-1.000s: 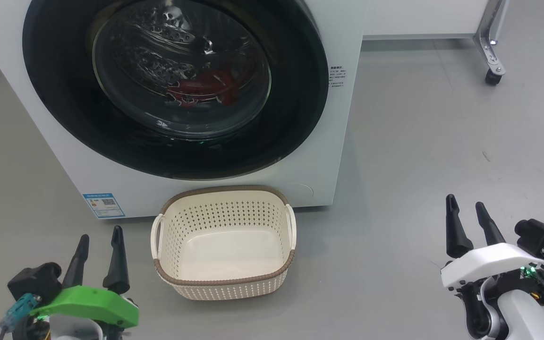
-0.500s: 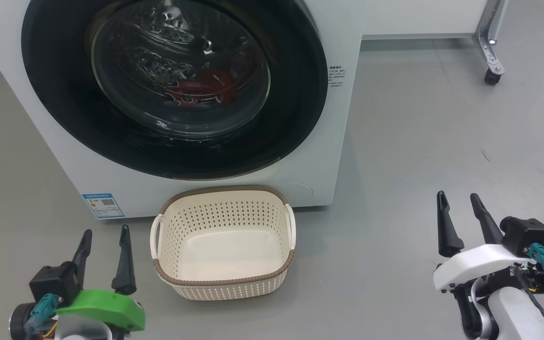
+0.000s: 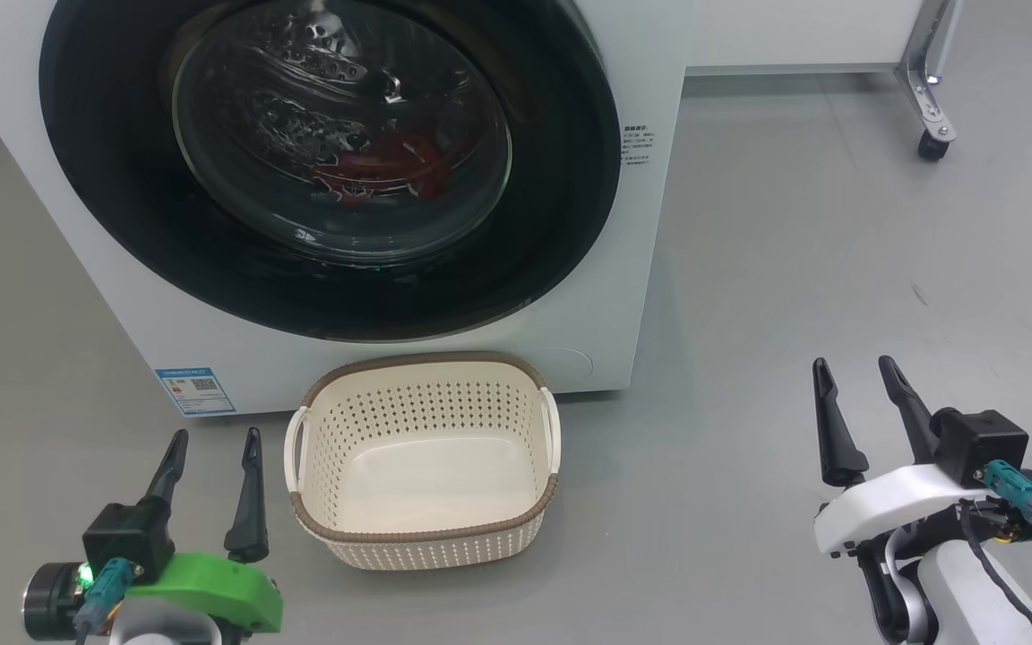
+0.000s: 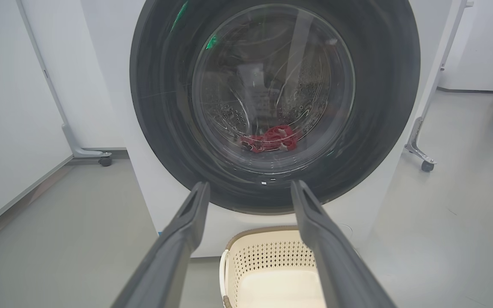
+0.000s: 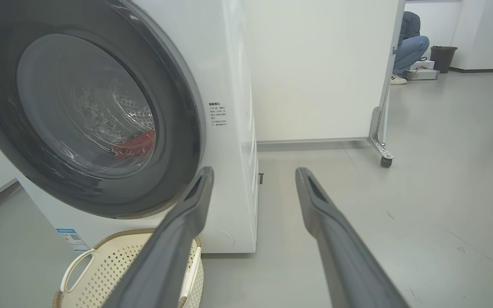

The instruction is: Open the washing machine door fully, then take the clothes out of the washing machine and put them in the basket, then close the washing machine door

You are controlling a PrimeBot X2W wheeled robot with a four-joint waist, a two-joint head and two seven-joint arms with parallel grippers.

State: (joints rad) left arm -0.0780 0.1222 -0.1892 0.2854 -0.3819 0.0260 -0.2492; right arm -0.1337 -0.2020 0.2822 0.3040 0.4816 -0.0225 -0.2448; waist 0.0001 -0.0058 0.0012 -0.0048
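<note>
The washing machine door (image 3: 337, 296) sits shut against the white washing machine (image 3: 650, 54), and the red clothes (image 3: 382, 166) lie low in the drum behind its glass. The cream basket (image 3: 426, 546) stands on the grey floor (image 3: 794, 224) just in front of the machine, below the door. The left jaws, just beside the basket's left side, and the right jaws, well off to its right, are both parted and hold nothing.

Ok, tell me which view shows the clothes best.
Left wrist view: it faces the washing machine door square on, so the red clothes read clearly through the glass. Head view shows them darker, under reflections; right wrist view, obliquely, as a small red patch.
</note>
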